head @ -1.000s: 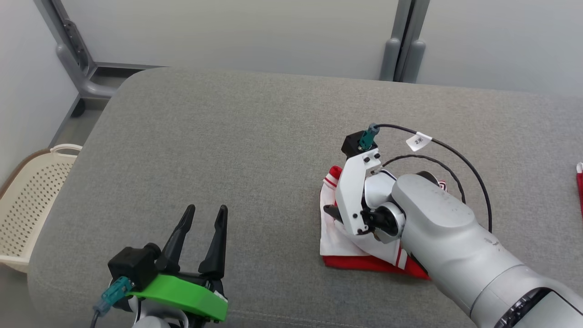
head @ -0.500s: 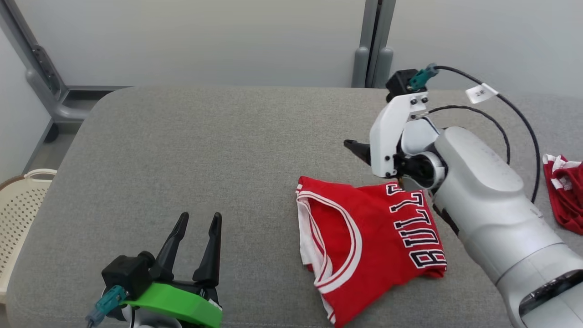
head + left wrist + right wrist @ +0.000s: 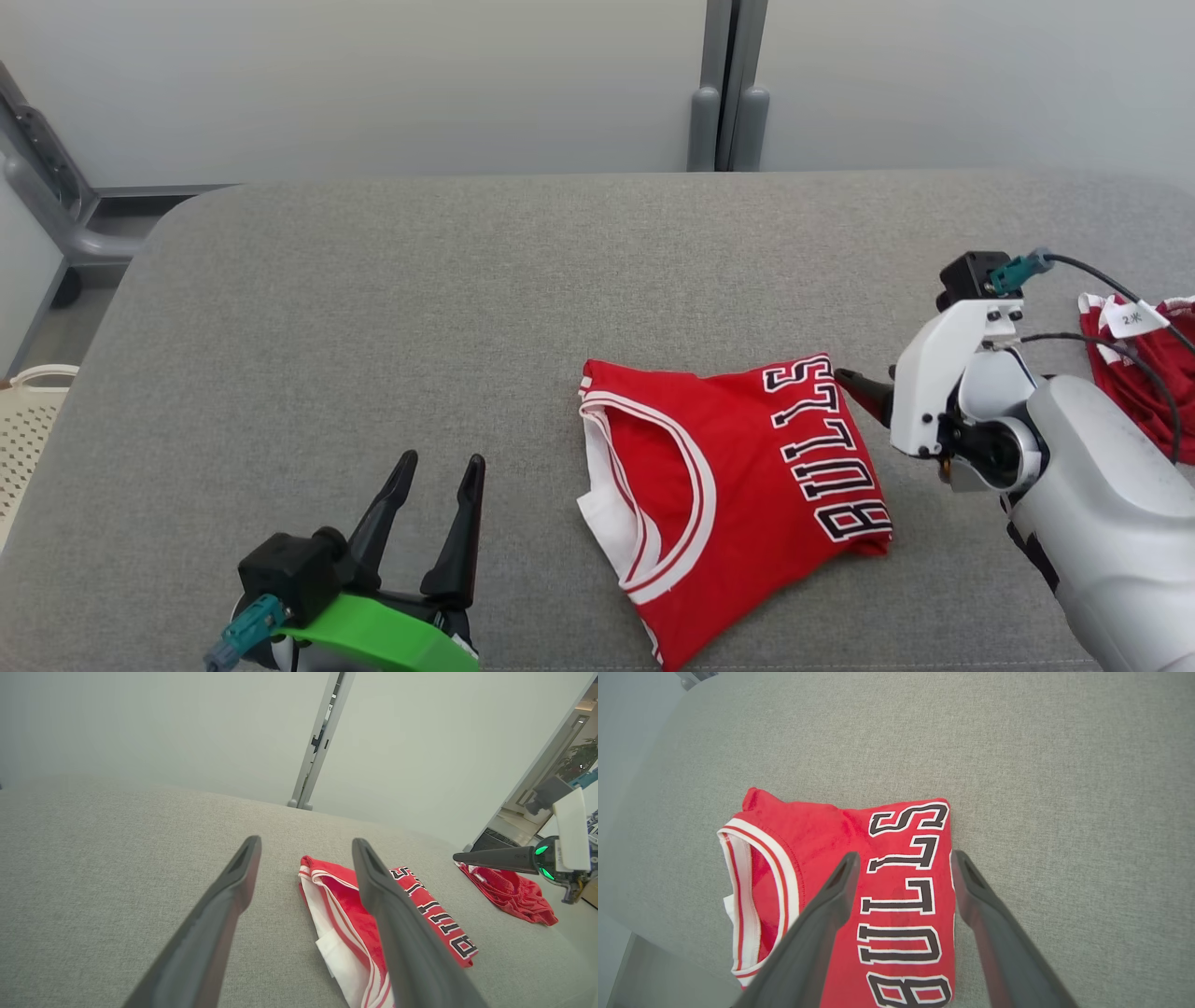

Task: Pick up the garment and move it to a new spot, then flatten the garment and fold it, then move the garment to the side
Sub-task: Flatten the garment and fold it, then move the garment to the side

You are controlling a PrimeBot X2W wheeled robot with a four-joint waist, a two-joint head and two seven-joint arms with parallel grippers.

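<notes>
While the left hand and right hand stand open and empty, the folded red garment reads BULLS.

Two red garments are counted on one grey worktop: one folded jersey lettered BULLS and one crumpled garment. Two end effectors are seen, the left end effector and the right end effector, each with two dark fingers. One pale perforated basket is counted.
</notes>
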